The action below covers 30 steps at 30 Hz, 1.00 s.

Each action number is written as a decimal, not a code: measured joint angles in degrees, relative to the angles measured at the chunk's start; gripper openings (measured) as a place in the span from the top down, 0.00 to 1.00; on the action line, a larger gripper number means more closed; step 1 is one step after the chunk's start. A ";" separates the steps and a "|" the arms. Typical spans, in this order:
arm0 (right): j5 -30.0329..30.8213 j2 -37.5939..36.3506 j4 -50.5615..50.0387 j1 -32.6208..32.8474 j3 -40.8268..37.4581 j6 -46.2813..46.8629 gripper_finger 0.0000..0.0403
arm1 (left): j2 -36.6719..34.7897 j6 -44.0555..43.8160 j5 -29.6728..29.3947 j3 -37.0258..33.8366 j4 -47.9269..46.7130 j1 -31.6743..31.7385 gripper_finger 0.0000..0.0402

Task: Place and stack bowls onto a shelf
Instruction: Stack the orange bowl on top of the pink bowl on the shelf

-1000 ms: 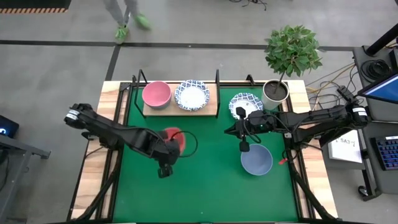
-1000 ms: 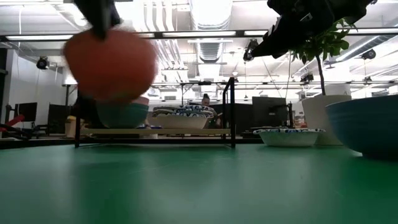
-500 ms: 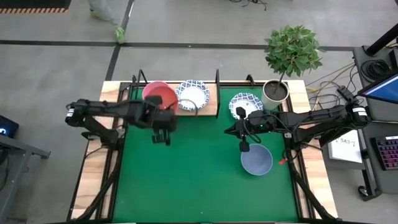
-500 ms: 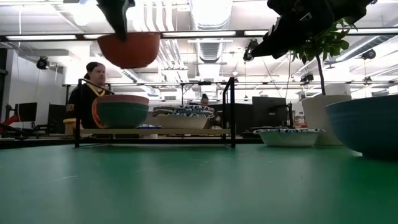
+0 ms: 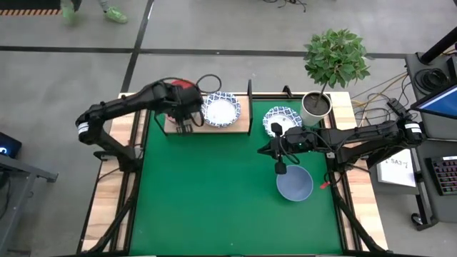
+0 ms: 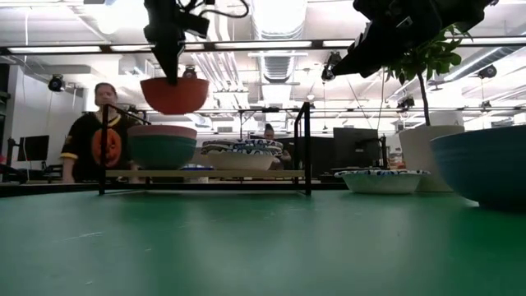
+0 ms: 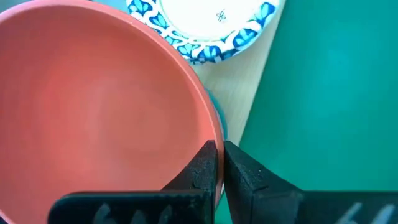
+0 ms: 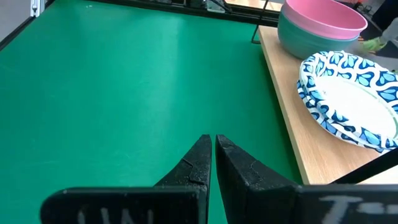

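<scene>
My left gripper (image 7: 219, 158) is shut on the red bowl (image 6: 174, 94) and holds it in the air over the left end of the shelf (image 5: 243, 127). Right below it, a pink bowl (image 6: 161, 131) sits nested in a grey-green one (image 8: 298, 38) on the board. Beside that pair on the shelf lie stacked white bowls with blue rims (image 5: 220, 109). Another white, blue-rimmed bowl (image 5: 280, 119) and the grey-blue bowl (image 5: 294, 183) rest on the green mat. My right gripper (image 8: 213, 155) is shut, hovering over the mat beside the grey-blue bowl's far rim. My left gripper pinches the red bowl's rim (image 7: 214, 140), one finger inside the bowl and one outside. The fingers (image 6: 168, 62) come at it from above, pointing down. The bowl hangs upright below them, lifted clear, with a gap above the pink bowl.
A white plant pot (image 5: 315, 106) with a leafy plant stands at the table's far right corner. Black rod posts (image 6: 307, 148) rise at the shelf's ends. A person (image 6: 99, 136) is in the room beyond the table. Open green mat (image 5: 214, 200) lies toward the near edge.
My left gripper carried the red bowl from the middle of the mat up and toward the far edge, then came down a little. It now hangs over the pink bowl at the shelf's left end. A person walked into the low view.
</scene>
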 joint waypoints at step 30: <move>0.01 0.02 -2.19 0.00 -0.07 0.10 0.97 | -0.13 1.82 4.45 -16.92 12.81 4.79 0.96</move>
